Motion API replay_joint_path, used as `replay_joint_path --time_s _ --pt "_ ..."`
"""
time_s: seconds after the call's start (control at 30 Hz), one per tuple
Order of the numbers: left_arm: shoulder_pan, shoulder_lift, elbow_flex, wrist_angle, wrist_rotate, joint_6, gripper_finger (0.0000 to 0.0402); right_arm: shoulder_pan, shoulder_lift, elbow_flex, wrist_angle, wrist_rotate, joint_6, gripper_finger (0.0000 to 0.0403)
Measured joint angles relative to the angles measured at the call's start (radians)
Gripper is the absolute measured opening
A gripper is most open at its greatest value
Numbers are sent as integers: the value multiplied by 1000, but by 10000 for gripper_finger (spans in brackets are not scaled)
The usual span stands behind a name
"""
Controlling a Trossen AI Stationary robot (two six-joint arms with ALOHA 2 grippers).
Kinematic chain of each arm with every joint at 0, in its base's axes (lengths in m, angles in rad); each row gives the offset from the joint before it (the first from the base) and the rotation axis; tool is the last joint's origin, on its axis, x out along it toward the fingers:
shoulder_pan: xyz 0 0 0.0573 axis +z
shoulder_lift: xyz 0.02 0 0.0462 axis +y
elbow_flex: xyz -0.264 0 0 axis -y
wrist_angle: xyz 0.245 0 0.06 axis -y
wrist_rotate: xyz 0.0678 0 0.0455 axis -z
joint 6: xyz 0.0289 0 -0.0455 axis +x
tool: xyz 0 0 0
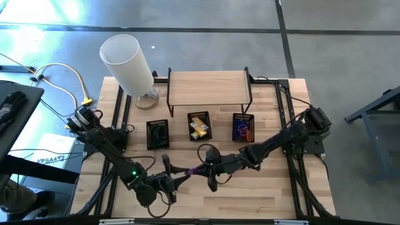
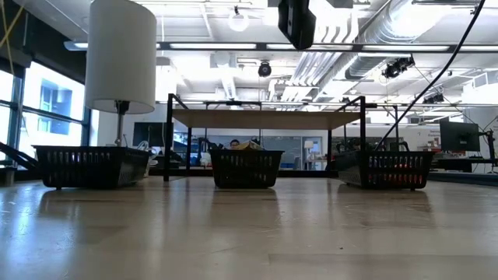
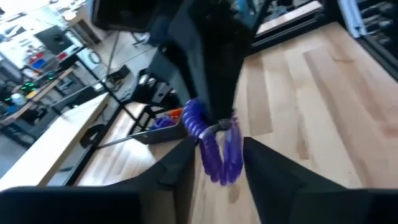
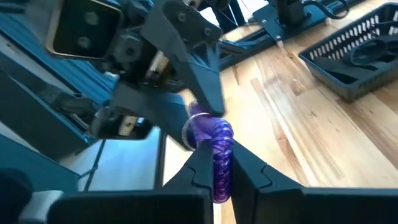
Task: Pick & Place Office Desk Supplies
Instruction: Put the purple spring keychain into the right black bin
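From above, the left gripper [image 1: 172,181] and the right gripper [image 1: 201,170] are meeting in front of the middle basket [image 1: 199,125], with a purple band [image 1: 192,170] stretching between them over the worktop [image 1: 262,194]. The left wrist view is showing the purple band [image 3: 214,146] sitting between that gripper's fingers [image 3: 177,168], the right gripper clamping its far end. The right wrist view is showing its fingers [image 4: 202,165] pinching the band [image 4: 214,152], the left gripper opening at the other end.

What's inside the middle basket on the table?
The middle basket holds yellow and white blocks. Its mesh walls and the pile hide anything lying underneath them.
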Motion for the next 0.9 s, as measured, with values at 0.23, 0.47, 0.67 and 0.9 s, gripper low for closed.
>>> replay_joint_path --time_s 0.23,0.47,0.67,0.9 --pt "0 0 0 0 12 22 200 -8 0 0 -150 11 25 12" --pt "-2 0 0 0 12 -61 226 2 -13 0 -431 182 96 10" --pt "-22 0 0 -2 16 -128 226 21 -60 1 -706 354 234 10" --pt "-5 0 0 -9 121 -185 226 42 -159 0 -1112 540 463 12"
